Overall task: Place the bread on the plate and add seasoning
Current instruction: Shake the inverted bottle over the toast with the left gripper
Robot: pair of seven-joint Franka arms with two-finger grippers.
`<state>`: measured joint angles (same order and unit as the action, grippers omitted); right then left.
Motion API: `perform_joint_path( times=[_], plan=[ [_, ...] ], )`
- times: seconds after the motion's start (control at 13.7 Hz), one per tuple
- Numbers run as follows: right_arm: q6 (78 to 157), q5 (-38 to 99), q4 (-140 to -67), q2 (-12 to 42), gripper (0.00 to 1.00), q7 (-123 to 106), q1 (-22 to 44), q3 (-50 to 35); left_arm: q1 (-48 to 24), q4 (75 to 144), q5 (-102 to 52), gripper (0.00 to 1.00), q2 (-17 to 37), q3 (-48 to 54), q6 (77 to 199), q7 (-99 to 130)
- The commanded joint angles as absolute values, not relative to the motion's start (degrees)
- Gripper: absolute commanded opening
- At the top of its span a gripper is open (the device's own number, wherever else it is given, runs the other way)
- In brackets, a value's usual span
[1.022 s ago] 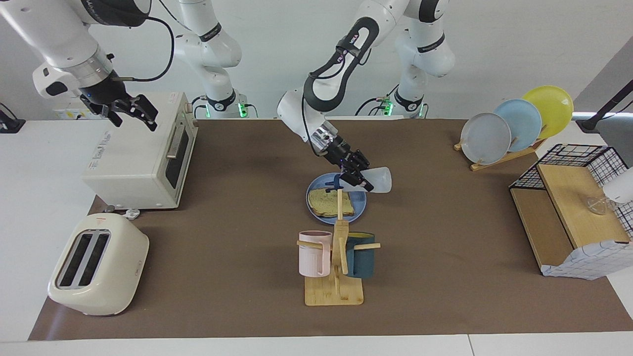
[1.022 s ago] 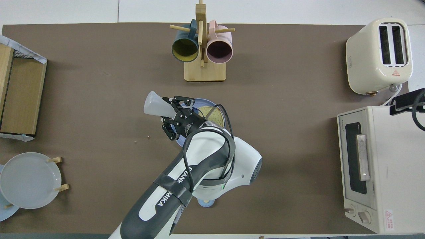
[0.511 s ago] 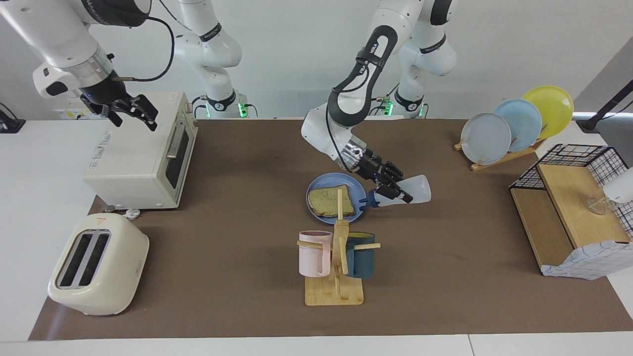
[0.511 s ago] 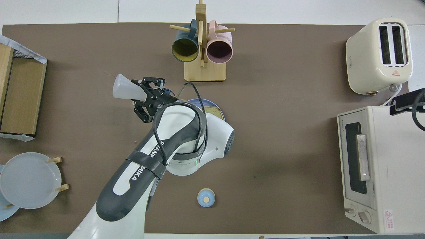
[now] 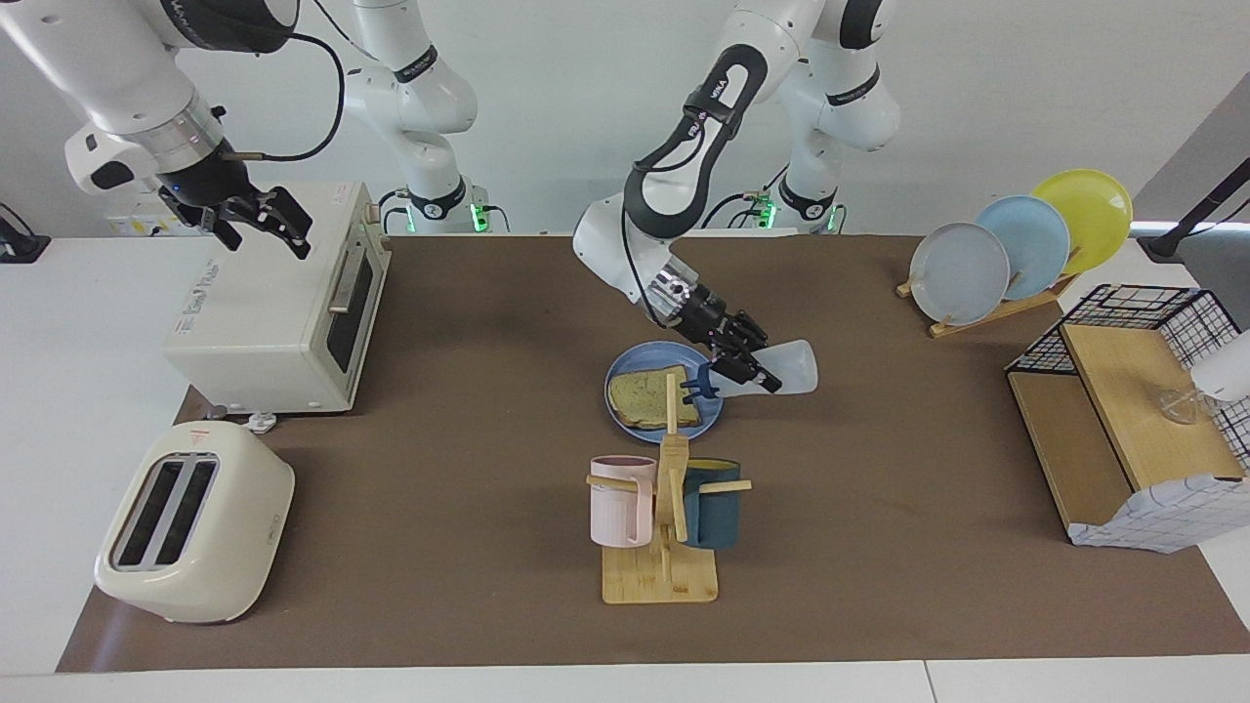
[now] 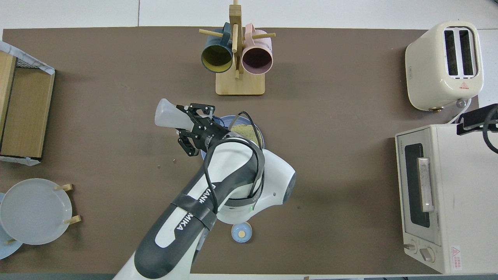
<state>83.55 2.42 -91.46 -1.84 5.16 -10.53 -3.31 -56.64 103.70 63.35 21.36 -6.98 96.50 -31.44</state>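
Observation:
The blue plate (image 5: pixel 622 373) lies mid-table with the bread (image 5: pixel 649 398) flat on it; the left arm hides most of both from overhead, leaving a bit of plate (image 6: pixel 227 118) and bread (image 6: pixel 249 131). My left gripper (image 5: pixel 744 365) (image 6: pixel 195 127) is shut on the seasoning (image 5: pixel 793 365) (image 6: pixel 166 118). The bottle lies tipped on its side in the air, its dark cap pointing at the bread over the plate's edge toward the left arm's end. My right gripper (image 5: pixel 262 219) waits open above the toaster oven, holding nothing.
A wooden mug rack (image 5: pixel 662 571) with a pink and a teal mug stands farther from the robots than the plate. The toaster oven (image 5: pixel 273 312) and toaster (image 5: pixel 190 522) sit at the right arm's end. A plate rack (image 5: pixel 1016 249) and wire shelf (image 5: pixel 1133 410) sit at the other. A small bell (image 6: pixel 241 232) stands nearer the robots.
The left gripper swung the tipped bottle off the plate toward the left arm's end, then back, so its cap is again at the plate's edge. The right arm has not moved.

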Motion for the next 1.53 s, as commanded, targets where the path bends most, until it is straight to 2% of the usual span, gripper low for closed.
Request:
perform_joint_path(
  times=[0.0, 0.22, 0.44, 1.02, 1.24, 1.46],
  plan=[
    [83.06, 1.85, -91.85, -2.55, 1.00, 4.39, -10.55, -3.34, -63.35, 101.87, 59.52, 0.00, 21.36, -7.65, 92.30, -30.76],
    [83.06, 1.85, -91.84, -2.55, 1.00, 4.39, -10.55, -3.34, -67.31, 99.76, 57.04, 0.00, 21.45, -7.65, 89.57, -30.76],
    [83.06, 1.85, -91.85, -2.55, 1.00, 4.39, -10.55, -3.34, -66.45, 100.19, 57.30, 0.00, 21.36, -7.73, 89.82, -30.76],
    [83.06, 1.85, -91.85, -2.55, 1.00, 4.39, -10.55, -3.34, -48.00, 102.75, 65.64, 0.00, 22.59, -7.82, 100.62, -30.67],
    [83.06, 1.85, -91.84, -2.55, 1.00, 4.39, -10.55, -3.34, -48.07, 102.57, 65.83, 0.00, 22.68, -7.74, 100.90, -30.67],
    [83.06, 1.85, -91.85, -2.55, 1.00, 4.39, -10.55, -3.34, -52.63, 102.39, 64.17, 0.00, 22.41, -7.65, 98.45, -30.67]
  ],
)
